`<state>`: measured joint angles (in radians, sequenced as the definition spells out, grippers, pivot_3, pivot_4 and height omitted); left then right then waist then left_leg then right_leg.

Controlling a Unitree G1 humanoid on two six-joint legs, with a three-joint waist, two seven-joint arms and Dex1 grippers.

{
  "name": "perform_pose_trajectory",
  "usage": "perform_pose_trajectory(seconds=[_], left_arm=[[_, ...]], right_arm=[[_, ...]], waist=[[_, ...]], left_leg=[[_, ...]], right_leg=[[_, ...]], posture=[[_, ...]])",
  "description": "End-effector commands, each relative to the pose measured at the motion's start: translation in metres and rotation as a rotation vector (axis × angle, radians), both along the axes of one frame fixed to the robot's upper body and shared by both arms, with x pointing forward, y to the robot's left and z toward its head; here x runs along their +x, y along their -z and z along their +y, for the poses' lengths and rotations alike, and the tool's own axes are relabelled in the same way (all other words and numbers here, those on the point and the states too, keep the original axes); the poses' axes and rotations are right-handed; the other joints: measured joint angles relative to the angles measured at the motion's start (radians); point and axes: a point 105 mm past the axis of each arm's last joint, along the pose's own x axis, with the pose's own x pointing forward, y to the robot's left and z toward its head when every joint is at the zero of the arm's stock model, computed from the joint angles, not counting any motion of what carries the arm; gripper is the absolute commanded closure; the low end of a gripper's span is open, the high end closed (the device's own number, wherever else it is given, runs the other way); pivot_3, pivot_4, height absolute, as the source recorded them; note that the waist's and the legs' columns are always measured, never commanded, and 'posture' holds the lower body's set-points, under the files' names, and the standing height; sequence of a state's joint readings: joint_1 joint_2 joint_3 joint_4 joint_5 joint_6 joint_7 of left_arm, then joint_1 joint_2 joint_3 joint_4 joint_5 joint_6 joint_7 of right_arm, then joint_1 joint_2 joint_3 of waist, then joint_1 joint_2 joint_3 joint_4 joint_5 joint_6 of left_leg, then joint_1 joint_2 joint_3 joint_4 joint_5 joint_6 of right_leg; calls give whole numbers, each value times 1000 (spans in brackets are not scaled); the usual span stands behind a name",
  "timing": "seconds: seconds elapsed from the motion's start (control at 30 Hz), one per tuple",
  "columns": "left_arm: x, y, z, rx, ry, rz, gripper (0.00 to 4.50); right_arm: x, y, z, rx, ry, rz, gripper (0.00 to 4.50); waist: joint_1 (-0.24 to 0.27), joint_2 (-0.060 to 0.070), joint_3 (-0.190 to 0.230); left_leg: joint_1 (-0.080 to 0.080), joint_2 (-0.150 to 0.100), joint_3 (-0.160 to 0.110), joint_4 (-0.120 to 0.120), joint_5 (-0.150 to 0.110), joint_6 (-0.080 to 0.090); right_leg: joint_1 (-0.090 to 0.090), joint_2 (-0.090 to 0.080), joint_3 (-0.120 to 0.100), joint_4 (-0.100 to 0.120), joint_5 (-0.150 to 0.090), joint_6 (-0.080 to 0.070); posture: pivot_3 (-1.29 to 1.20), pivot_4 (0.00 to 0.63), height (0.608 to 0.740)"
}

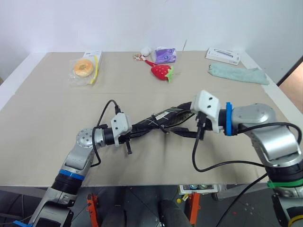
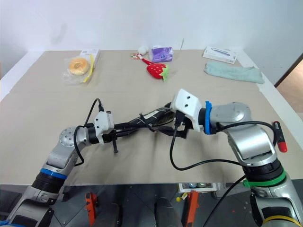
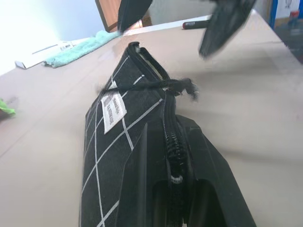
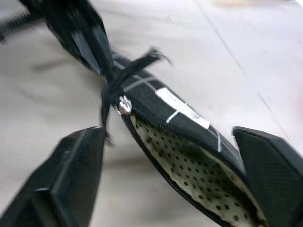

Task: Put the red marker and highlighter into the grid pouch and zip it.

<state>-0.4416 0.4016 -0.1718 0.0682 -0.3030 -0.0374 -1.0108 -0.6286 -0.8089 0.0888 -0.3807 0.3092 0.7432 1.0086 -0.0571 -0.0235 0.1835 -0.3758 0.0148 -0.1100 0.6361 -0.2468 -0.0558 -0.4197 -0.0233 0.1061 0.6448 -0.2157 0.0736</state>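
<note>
while the flat black fabric grid pouch with thin white lines [image 1: 163, 118] is kept above the beige table top [image 1: 47, 123], one end of it is clamped by the left gripper [image 1: 137, 127], whose two black fingers are pressed shut on the fabric beside the zipper. the pouch is stretched from this gripper towards the right gripper [image 4: 170, 175], and a small white label [image 3: 113, 109] is seen on its side. the zipper is partly open: in the right wrist view a pale lining with dark dots [image 4: 194, 170] is shown at the end near the right gripper, and the metal slider with its black pull cord [image 4: 118, 94] sits about half way along the pouch. the right gripper is spread wide, with one finger on each side of the open end, and nothing is grasped by it. a slim marker, red and black [image 2: 280, 137], is lying at the table edge, well apart from the pouch, on the robot's right. far behind the pouch, a plush red strawberry [image 1: 161, 71], a wrapped donut [image 1: 84, 67], a purple packet [image 1: 165, 55], a light green cloth [image 1: 238, 73] and a flat white box [image 1: 223, 55] are placed.
</note>
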Motion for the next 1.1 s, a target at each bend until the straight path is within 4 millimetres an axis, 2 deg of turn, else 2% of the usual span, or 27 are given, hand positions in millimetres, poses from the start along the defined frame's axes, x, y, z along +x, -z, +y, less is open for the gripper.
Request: perform_pose_trajectory(seconds=[0.03, 0.1, 0.2, 0.3, 0.43, 0.57, 0.9, 0.97, 1.1], left_arm=[[5, -29, 3, -135, -13, 32, 4500], [7, -38, 4, -180, -19, 56, 4500], [12, -58, 7, -278, -27, 103, 4500], [12, -71, 7, -329, -20, 129, 4500], [9, -65, 3, -272, -3, 121, 4500], [7, -62, -1, -264, 8, 131, 4500], [6, -57, -9, -250, 33, 142, 4500], [6, -57, -11, -250, 37, 142, 4500], [4, -55, -15, -246, 53, 142, 4500]], right_arm=[[-16, -35, -11, 77, -23, -7, 19], [-12, -45, -24, 117, 30, -28, 19], [18, -45, -92, -12, 382, -126, 19], [29, -45, -138, -7, 644, -151, 19], [26, -36, -180, 103, 950, -134, 19], [7, -16, -219, 159, 1202, -96, 19], [-35, 2, -289, 269, 1539, -121, 19], [-40, 5, -298, 321, 1591, -106, 19], [-36, 17, -307, 491, 1655, -54, 19]], waist=[[4, 0, 0], [9, 0, 0], [11, 0, 0], [11, -1, 0], [7, 0, 0], [11, 0, -1], [9, 0, -1], [7, 1, -1], [5, 1, -1]], left_leg=[[0, 0, 0, 0, 0, 0], [0, 0, 0, 0, 0, 0], [-1, -1, 0, 0, 0, 0], [-1, -2, 0, 0, 0, 0], [-1, -1, 1, -1, 0, 0], [-1, -1, 0, -1, 0, 0], [0, -2, 1, 1, 0, 0], [1, -2, 1, 0, 0, 0], [2, -2, 2, 1, 0, 0]], right_leg=[[0, 0, 0, 0, 0, 0], [1, 0, 0, 0, 0, 0], [0, -1, 0, 0, -1, 1], [1, -2, 0, -1, -1, 2], [-1, 0, 1, 0, -1, 0], [-1, 0, 1, 0, 0, -1], [1, -1, 2, 0, -1, 2], [1, -1, 3, 0, -1, 1], [1, 0, 4, 0, 0, 1]], posture=[[0, 150, 740], [0, 150, 740], [0, 150, 740], [0, 150, 740], [0, 150, 740], [0, 150, 740], [0, 150, 740], [0, 150, 740], [0, 150, 740]])
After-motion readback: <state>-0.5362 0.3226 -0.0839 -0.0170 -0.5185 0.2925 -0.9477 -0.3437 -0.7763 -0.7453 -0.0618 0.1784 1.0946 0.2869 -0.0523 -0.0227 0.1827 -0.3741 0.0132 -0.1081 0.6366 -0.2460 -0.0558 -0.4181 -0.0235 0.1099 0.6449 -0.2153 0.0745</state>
